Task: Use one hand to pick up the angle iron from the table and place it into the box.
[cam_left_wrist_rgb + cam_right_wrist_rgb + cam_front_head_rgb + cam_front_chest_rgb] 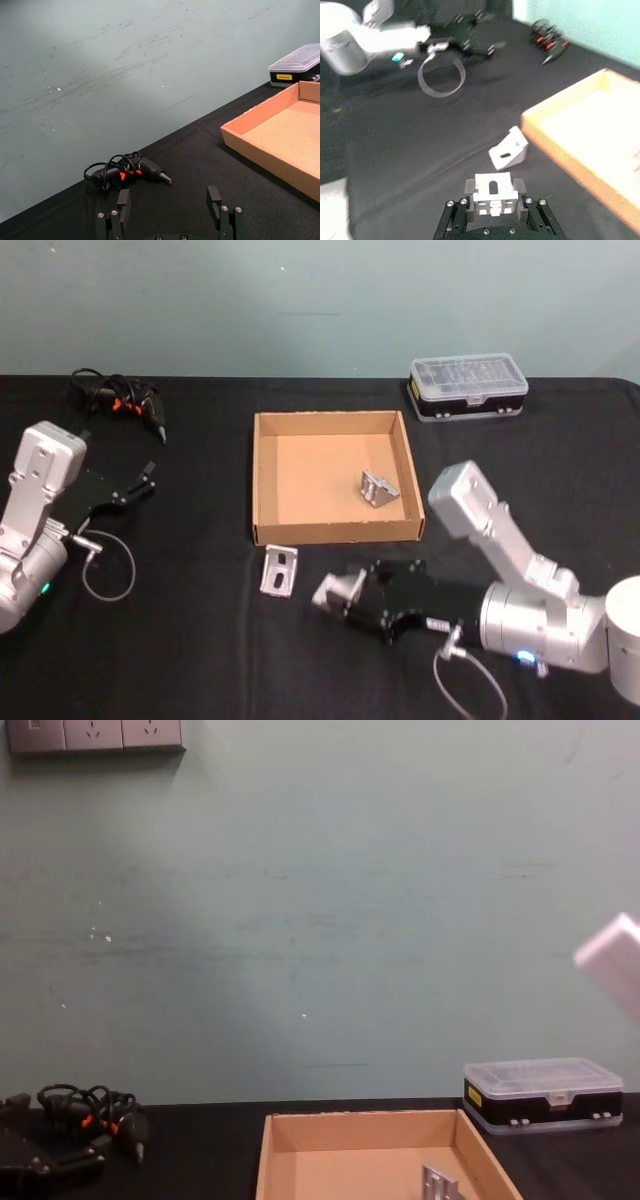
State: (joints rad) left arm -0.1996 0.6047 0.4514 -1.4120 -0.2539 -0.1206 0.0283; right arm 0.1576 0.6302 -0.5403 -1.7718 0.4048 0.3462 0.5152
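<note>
Nearest on the black table [200, 640], right of centre, the right tool [352, 598] is clenched on an angle iron [333, 591], which sits upright between its fingers [470, 188], slotted face outward. Just to the left of that tool and slightly farther lies a second angle iron [280, 570], loose on the table and close to the near wall of the box [340, 532]. A third angle iron [378, 488] rests inside the box, toward its right wall. Well to the left, the left tool [140, 483] hangs released, its fingers [122, 202] spread. Farthest, a plastic case [468, 387] stands behind the box's right corner.
</note>
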